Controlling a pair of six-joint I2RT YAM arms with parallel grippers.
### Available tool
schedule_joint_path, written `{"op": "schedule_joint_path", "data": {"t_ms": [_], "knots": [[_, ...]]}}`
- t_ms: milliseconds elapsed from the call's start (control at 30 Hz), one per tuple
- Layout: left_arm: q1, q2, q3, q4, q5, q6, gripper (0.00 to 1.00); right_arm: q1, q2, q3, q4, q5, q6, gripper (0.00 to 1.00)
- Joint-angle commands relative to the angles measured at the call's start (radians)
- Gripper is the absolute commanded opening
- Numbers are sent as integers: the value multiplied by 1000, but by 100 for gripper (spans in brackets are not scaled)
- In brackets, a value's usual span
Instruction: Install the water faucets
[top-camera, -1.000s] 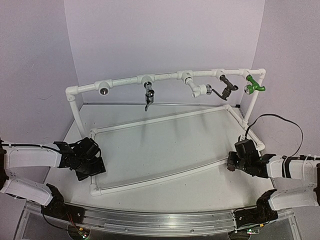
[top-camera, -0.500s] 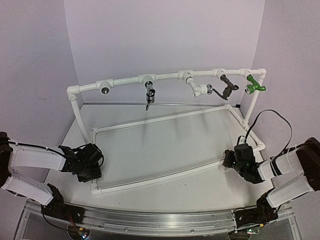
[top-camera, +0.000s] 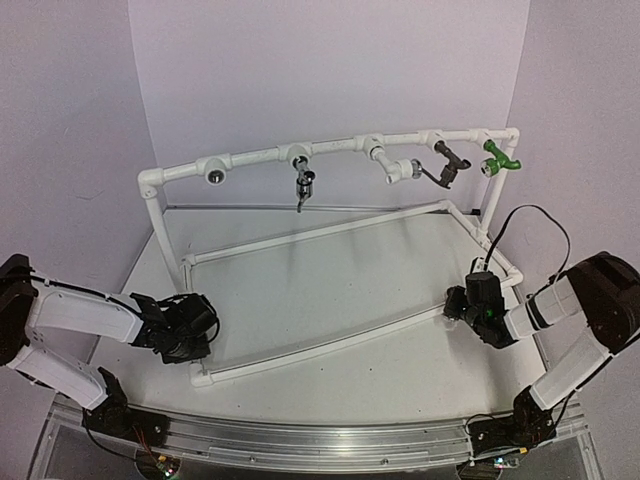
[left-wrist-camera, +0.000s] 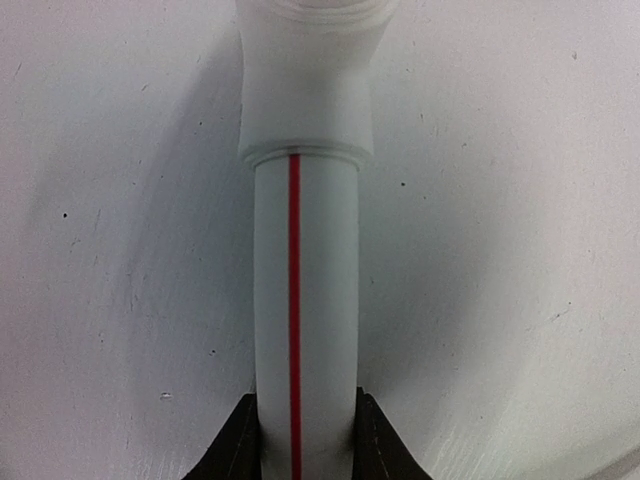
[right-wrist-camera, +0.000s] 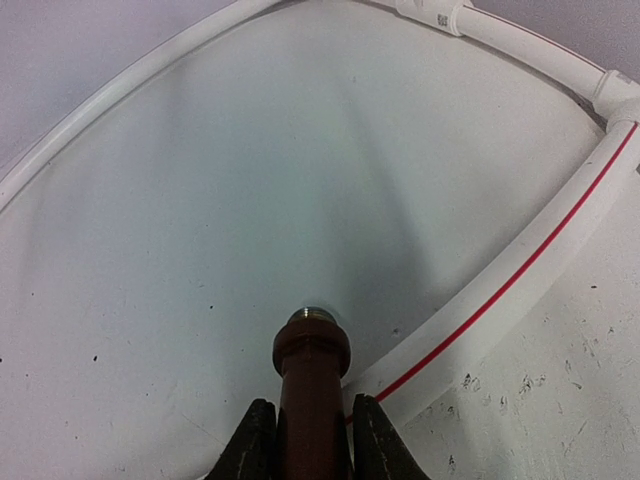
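Four water faucets hang from the top rail of the white PVC frame (top-camera: 330, 150): a chrome one (top-camera: 303, 184), a white one with a chrome tip (top-camera: 399, 171), a dark bronze one (top-camera: 448, 167) and a green one (top-camera: 498, 159). The tee (top-camera: 214, 172) at the left has an open socket. My left gripper (top-camera: 188, 340) (left-wrist-camera: 305, 450) is shut on the frame's red-striped base pipe (left-wrist-camera: 305, 300), just below an elbow fitting (left-wrist-camera: 305, 90). My right gripper (top-camera: 468, 304) (right-wrist-camera: 312, 445) is shut on a dark brown faucet (right-wrist-camera: 313, 385), whose threaded end points forward, low over the table.
The frame's base loop (top-camera: 330, 350) lies on the white table, and one red-striped pipe (right-wrist-camera: 500, 295) passes right beside the brown faucet. Purple walls close in the back and both sides. A black cable (top-camera: 535, 215) loops above the right arm.
My left gripper has closed on the frame's left base pipe. The frame has shifted, its top rail now higher at the right. The right arm has moved slightly forward and to the left, with its gripper still at the frame's edge.
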Motion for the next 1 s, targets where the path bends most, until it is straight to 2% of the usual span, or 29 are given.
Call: {"op": "schedule_joint_path", "data": {"t_ms": [0,233,367,467,600,800,967], "knots": [[-94,68,23,240,435,7,28,0,-107,55,-88,-25,-2,0],[-148,95,48,262,473,52,27,0,-300,116,-432,-49,-32,0],[-191,123,86,279,501,80,26,2,-359,155,-545,-217,-89,0],[-219,157,119,295,524,97,25,16,-398,146,-551,-378,-111,0],[-256,192,160,301,546,113,24,73,-443,134,-520,-486,-89,0],[-303,217,200,310,569,125,24,267,-425,191,-481,-487,-104,0],[-319,167,203,304,555,152,25,334,-354,235,-432,-485,-91,0]]}}
